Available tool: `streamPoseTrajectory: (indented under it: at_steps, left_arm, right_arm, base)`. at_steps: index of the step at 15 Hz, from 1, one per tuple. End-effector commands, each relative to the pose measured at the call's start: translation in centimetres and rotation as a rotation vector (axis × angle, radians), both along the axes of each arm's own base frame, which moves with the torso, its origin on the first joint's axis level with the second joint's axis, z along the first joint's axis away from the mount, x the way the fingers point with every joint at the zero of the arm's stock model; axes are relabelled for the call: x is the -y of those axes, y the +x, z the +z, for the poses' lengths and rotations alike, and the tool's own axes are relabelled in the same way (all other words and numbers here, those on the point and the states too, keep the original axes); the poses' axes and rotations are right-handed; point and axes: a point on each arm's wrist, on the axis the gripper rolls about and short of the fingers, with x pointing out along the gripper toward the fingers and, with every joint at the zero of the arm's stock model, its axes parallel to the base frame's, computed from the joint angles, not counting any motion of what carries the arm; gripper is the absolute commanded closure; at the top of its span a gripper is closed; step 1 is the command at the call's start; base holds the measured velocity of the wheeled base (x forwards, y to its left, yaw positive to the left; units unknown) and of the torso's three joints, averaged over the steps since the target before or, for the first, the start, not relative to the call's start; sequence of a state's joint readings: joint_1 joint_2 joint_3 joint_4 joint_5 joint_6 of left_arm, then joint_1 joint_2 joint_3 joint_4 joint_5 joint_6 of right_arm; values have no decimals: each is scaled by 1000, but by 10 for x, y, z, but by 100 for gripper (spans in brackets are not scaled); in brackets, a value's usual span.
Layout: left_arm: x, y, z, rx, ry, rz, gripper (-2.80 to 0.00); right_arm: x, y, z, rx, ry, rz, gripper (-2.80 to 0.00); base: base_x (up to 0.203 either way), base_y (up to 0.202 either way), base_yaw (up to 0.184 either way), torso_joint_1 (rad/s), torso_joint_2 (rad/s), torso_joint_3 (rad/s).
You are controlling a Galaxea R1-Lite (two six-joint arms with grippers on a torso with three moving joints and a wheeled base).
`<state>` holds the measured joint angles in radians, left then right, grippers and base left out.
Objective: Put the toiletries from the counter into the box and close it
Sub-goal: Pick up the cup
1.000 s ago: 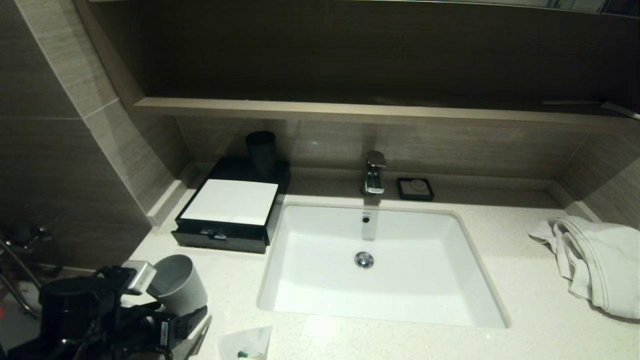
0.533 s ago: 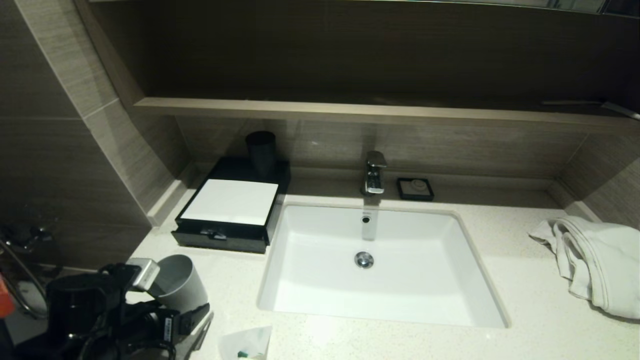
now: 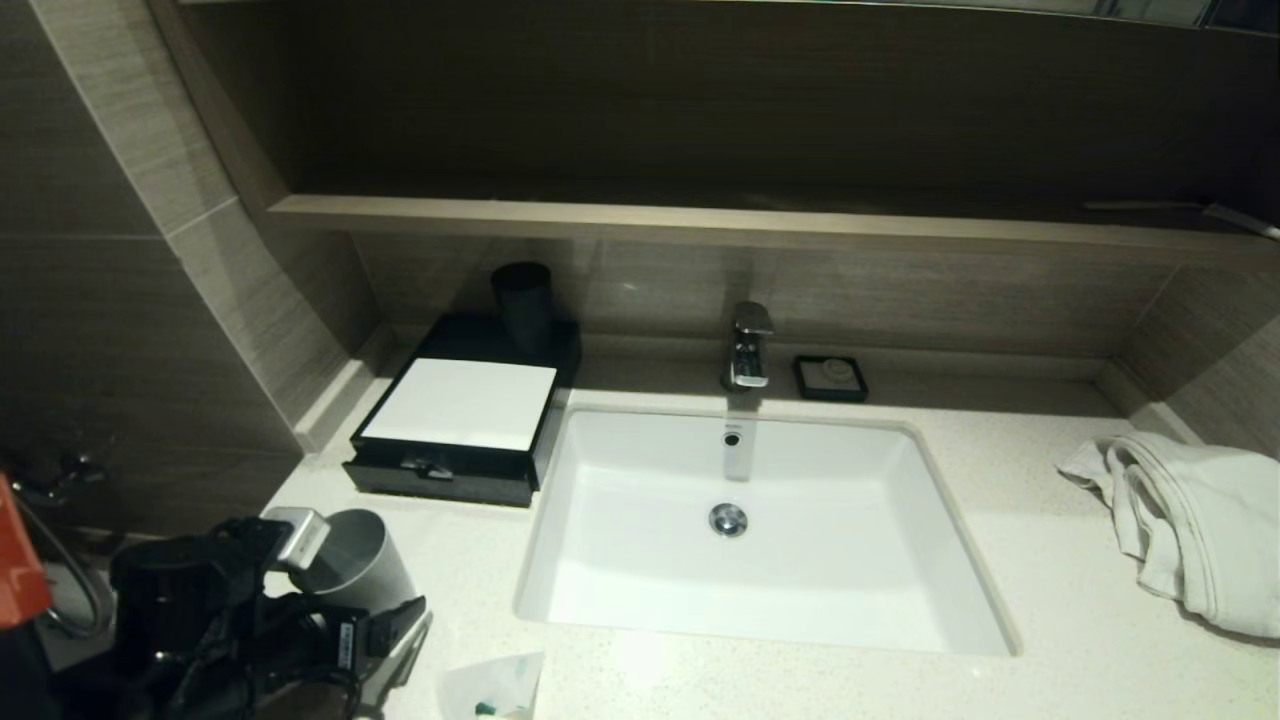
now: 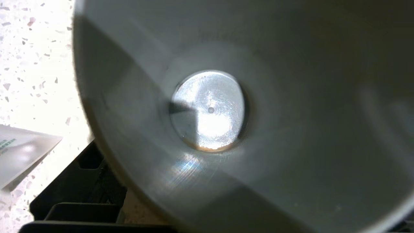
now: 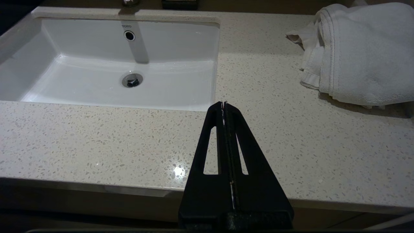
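One translucent sachet of toiletries [image 3: 495, 685] with a green item inside lies at the counter's [image 3: 1060, 620] front edge, left of the sink; its corner [image 4: 19, 152] also shows in the left wrist view. The black box [image 3: 450, 488] with its white top panel stands at the back left, its front drawer very slightly out. My left gripper [image 3: 350, 578] is open at the front left, its fingers either side of a grey cup [image 4: 210, 110] standing upright with its mouth up. One black finger [image 4: 81, 191] shows beside the cup. My right gripper [image 5: 223, 104] is shut and empty over the counter's front right.
The white sink [image 3: 620, 600] fills the middle, with a chrome faucet [image 3: 748, 345] and a small black soap dish [image 3: 830, 378] behind it. A white towel [image 3: 1190, 520] lies at the right. A dark cup [image 3: 522, 300] stands behind the box under the wooden shelf [image 3: 700, 220].
My left gripper has slid a little to the right, further around the grey cup, which has stayed where it was. The sachet and the box have not moved.
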<state>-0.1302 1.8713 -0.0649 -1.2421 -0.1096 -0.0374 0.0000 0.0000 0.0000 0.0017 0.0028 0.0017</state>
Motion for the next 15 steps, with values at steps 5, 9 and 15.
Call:
streamPoseTrajectory:
  at_steps: [5,9,15]
  left_arm:
    - [0,6,0,7,-5,5,-280]
    - [1,10,1,17,-7,6,-280]
    - [1,11,-3,-1,-4,10,-280]
  right_arm:
    - [0,0,0,0,0,0,0]
    - [0,0,0,0,0,0,0]
    - [0,0,0,0,0,0,0]
  base:
    - [0,0,0,0,0,0]
    - [0,0,0,0,0,0]
    - [0,0,0,0,0,0]
